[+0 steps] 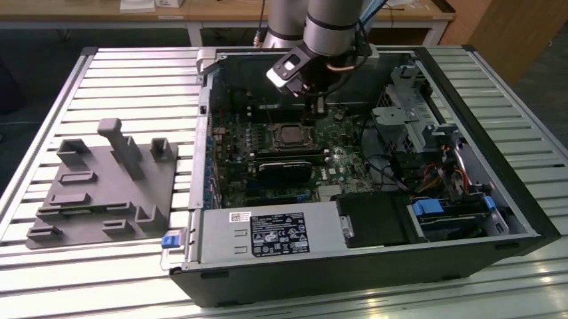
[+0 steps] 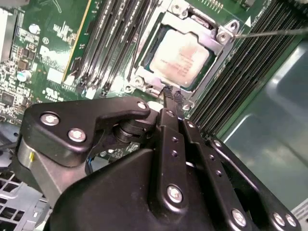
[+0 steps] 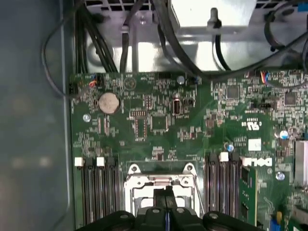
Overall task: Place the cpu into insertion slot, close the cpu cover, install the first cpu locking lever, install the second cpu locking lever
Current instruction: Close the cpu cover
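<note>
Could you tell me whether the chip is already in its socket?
In: the chip lies flat inside the silvery frame.

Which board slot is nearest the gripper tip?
The square silver-framed insertion slot holding the cpu: the gripper tip is at its edge. The long black slots flank it.

Even overhead light is seen in the exterior view: the slatted table [image 1: 133, 73] is rendered bright, the computer case [image 1: 355, 282] interior dim. In the second wrist view the cpu [image 2: 180, 57] is washed pale by glare; in the first wrist view a metal bracket [image 3: 211, 12] is blown out white.
</note>
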Controlling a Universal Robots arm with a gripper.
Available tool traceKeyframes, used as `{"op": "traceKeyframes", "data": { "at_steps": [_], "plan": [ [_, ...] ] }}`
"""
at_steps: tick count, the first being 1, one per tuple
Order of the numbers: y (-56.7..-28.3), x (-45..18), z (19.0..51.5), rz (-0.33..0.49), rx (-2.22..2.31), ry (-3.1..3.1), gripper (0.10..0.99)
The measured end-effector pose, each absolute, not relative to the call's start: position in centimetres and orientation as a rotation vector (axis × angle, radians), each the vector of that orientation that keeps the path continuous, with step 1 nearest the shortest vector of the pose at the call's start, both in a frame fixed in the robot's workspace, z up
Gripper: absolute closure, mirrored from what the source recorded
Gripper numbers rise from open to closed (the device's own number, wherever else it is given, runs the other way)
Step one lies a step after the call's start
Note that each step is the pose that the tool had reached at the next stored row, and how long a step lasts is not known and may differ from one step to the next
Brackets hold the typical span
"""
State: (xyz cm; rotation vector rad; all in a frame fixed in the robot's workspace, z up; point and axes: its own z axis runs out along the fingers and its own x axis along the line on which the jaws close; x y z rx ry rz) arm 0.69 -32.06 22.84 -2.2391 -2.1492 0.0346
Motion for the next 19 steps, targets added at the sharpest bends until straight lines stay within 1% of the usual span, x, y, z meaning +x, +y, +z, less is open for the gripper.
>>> {"op": "traceKeyframes", "data": {
  "at_steps": [4, 5, 19],
  "plan": [
    [-32.1, -0.6, 22.8, 0.012, -2.249, -2.159, 0.98],
    [-32.1, -2.0, 22.5, -0.006, -2.255, -2.165, 0.98],
    [-32.1, -2.6, 22.1, -0.015, -2.242, -2.175, 0.98]
  ]
}}
